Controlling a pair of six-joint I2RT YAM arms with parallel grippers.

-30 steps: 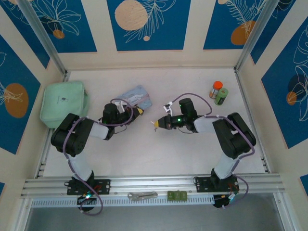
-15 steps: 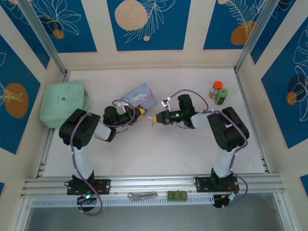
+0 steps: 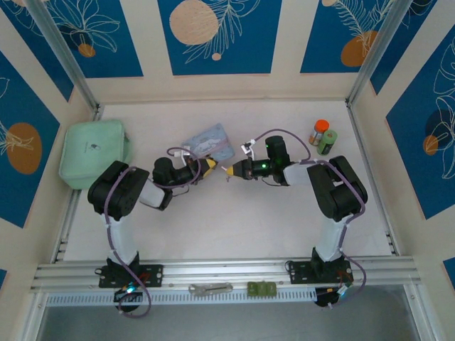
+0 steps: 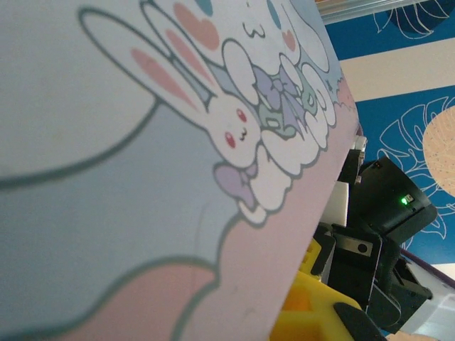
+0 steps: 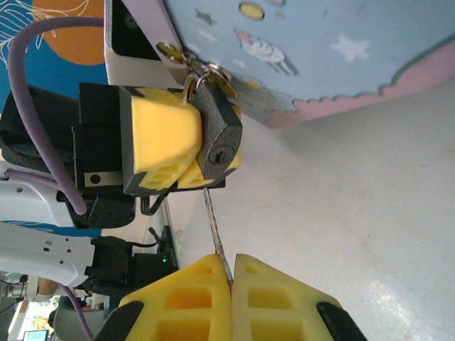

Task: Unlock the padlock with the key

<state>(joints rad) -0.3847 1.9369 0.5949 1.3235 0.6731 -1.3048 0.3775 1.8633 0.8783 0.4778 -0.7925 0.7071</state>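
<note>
Mid-table, above the white table (image 3: 234, 227): I am holding the padlock (image 5: 217, 138) off the surface in my left gripper (image 3: 207, 165). Its yellow pads (image 5: 160, 135) are clamping the dark body, and the keyhole (image 5: 221, 153) is facing my other arm. The silvery shackle (image 5: 201, 77) is pointing toward the pale blue cartoon tin (image 5: 320, 50) just behind it.

My right gripper (image 5: 232, 273) is pinching the key (image 5: 215, 238), jaws pressed together on its head. The thin blade is reaching out toward the lock, and in the right wrist view its tip is sitting just under the lock body, to one side of the keyhole. By my reading it is not yet in.

The step in hand looks like the insertion, and I judge it a matter of small corrections, not force.

- I am planning to shift the tip across onto the slot.
- I would square the blade with the slot, though I cannot tell from here whether its flat side matches.
- Then I would push straight along the blade's own line.
- The left jaws should be bracing hard, since a lock that swivels would send the tip skating off the face.
- A blade this thin may also pivot between my right pads, so any twist should wait until the key is fully seated.
</note>
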